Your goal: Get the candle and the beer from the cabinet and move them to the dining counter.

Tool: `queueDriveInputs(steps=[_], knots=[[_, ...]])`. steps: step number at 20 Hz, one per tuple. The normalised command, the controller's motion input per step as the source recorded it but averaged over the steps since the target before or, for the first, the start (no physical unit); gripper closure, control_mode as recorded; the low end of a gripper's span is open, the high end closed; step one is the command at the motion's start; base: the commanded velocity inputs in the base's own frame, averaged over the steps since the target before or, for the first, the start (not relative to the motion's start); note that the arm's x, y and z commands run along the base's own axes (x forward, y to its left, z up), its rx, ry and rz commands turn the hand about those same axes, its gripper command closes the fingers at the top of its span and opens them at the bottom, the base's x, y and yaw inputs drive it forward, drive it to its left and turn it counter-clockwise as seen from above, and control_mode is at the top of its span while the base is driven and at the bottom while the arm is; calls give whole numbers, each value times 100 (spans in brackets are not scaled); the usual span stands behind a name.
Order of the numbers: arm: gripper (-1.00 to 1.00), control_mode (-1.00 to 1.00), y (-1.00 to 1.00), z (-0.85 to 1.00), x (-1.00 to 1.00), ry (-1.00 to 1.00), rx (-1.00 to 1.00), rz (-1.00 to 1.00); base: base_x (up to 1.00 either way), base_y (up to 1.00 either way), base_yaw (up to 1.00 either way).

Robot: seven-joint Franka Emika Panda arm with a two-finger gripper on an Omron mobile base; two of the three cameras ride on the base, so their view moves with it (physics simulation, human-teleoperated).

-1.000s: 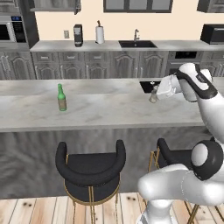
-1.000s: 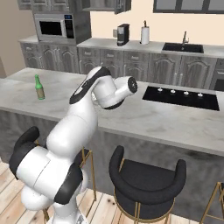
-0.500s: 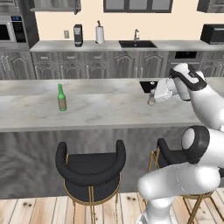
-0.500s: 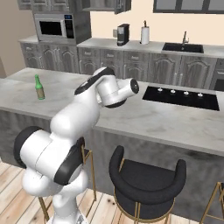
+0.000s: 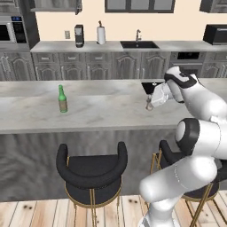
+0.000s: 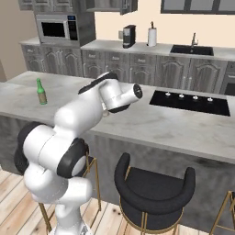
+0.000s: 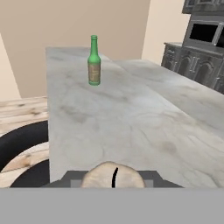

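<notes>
Candle point(image 7: 113, 176): short tan cylinder with a dark wick, pinched between the fingers of the gripper point(image 5: 150, 104), well above the marble top of the dining table point(image 5: 106, 111) near the black cooktop point(image 6: 190, 101). Its base does not touch the marble.

Beer point(image 5: 63, 99): slim green bottle with a tan label, upright on the same table, well apart from the candle, toward the far end as the hand view shows it point(image 7: 93, 61).

Status, as a judgement: bottle delivered; candle still being carried over the table, release not yet made.

Risks, as judgements:
- Candle let go while above the marble: it may drop, tip and roll, a short cylinder rolling easily on a smooth top.
- Candle let go tilted: it may settle on its edge and fall over.
- Fingers drawn away sideways rather than straight back: they may drag or knock the candle.
- A wide arm swing on retreat: the bottle is tall and narrow, so a brush from the elbow would topple it, though it stands well clear now.

Surface: pale grey veined marble, flat, smooth, long, over a dark grey wood-grain front.

Room: black round-backed stools point(image 5: 91, 170) on gold legs against the table's near side, plank floor, wall counter behind with sink point(image 5: 138, 44), paper-towel roll point(image 5: 101, 34), coffee machine point(image 5: 79, 35), microwave point(image 6: 55, 29), dark grey cabinets above and below.
</notes>
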Motion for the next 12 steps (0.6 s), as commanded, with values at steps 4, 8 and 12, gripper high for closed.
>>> queueDriveInputs(steps=[4, 8, 12], knots=[[100, -100, 2, -38, 23, 4, -1, 1, 0, 0, 0], [100, -100, 0, -42, 16, 0, 0, 2, 0, 0, 0], [100, -100, 0, -40, 15, 0, 0, 2, 0, 0, 0]])
